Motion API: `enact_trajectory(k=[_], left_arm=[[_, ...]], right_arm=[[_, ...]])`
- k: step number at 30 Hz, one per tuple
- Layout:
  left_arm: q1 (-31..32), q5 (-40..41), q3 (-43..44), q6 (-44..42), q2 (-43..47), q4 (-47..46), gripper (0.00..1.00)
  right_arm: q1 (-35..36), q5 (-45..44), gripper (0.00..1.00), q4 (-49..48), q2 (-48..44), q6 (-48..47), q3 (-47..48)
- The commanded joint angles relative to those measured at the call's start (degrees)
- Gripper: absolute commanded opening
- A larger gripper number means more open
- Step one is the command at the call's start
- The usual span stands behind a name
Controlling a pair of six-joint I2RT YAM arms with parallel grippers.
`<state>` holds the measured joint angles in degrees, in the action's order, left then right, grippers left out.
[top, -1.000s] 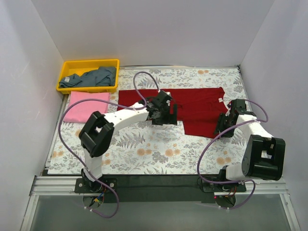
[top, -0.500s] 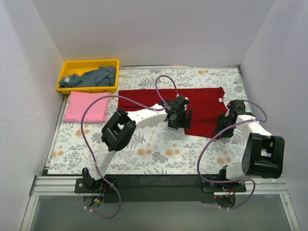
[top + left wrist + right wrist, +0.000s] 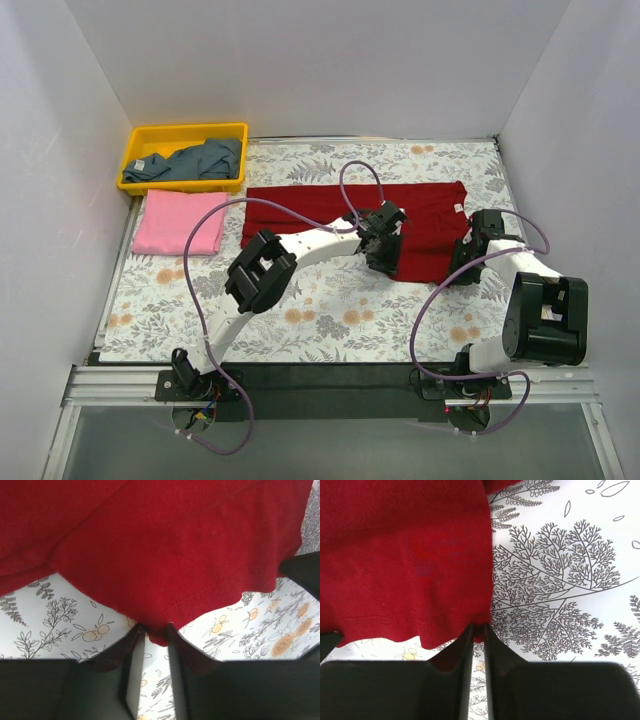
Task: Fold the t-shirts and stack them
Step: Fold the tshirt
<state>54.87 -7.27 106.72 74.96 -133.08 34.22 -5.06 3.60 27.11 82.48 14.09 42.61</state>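
The dark red t-shirt (image 3: 320,212) lies spread across the back middle of the floral table. My left gripper (image 3: 386,254) sits at its near hem; in the left wrist view the gripper (image 3: 155,631) is shut on a tab of the red hem (image 3: 165,545). My right gripper (image 3: 463,262) is at the shirt's near right corner, and the right wrist view shows the gripper (image 3: 478,628) shut on that corner of the red cloth (image 3: 400,555). A pink t-shirt (image 3: 181,222) lies folded at the left. A blue-grey t-shirt (image 3: 198,160) is bunched in the bin.
The yellow plastic bin (image 3: 134,150) stands at the back left corner, just behind the pink shirt. White walls close in the table on the left, back and right. The floral tablecloth (image 3: 330,315) shows bare between the red shirt and the arm bases.
My left arm swung right along the red shirt's near hem and its jaws closed on the hem. The right gripper's jaws closed on the shirt's corner and stayed in place.
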Motion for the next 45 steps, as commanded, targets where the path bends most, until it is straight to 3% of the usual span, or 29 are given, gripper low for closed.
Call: enact_trajectory(k=[1, 2, 4, 9, 13, 22, 28, 36, 45], left_arm=[[0.5, -0.5, 1.1, -0.7, -2.5, 4.1, 0.23], [0.5, -0.3, 1.4, -0.6, -2.5, 4.2, 0.1], [0.5, 0.3, 1.2, -0.8, -1.6, 3.8, 0.0], [-0.8, 1.3, -3.5, -0.4, 4.1, -1.5, 0.0], [-3.9, 0.3, -1.3, -0.2, 6.1, -2.5, 0.0], [-11.7, -4.2, 11.8, -0.3, 1.2, -6.3, 0.0], [-15.5, -5.9, 12.4, 0.9, -2.0, -16.9, 0.0], [-17.6, -8.9, 11.8, 1.0, -7.1, -29.1, 0.0], [-18.8, -11.5, 9.6, 2.8, -9.1, -31.6, 0.0]], right_arm=[[0.6, 0.9, 0.16, -1.4, 1.2, 0.5, -0.9], [0.6, 0.9, 0.09, -1.5, 0.8, 0.4, -0.8], [0.7, 0.9, 0.03, -1.4, 0.1, 0.4, -0.2], [0.7, 1.9, 0.01, 0.4, -1.7, 0.8, 4.2], [0.8, 0.9, 0.01, 1.1, -1.7, 0.4, 11.1], [0.8, 2.6, 0.01, 1.2, 11.8, -0.3, 34.1], [0.8, 5.4, 0.01, -0.4, 20.2, -2.2, 44.7], [0.7, 6.8, 0.01, -4.6, 27.3, -3.7, 49.4], [0.7, 8.0, 0.01, -7.2, 29.0, -2.8, 49.1]])
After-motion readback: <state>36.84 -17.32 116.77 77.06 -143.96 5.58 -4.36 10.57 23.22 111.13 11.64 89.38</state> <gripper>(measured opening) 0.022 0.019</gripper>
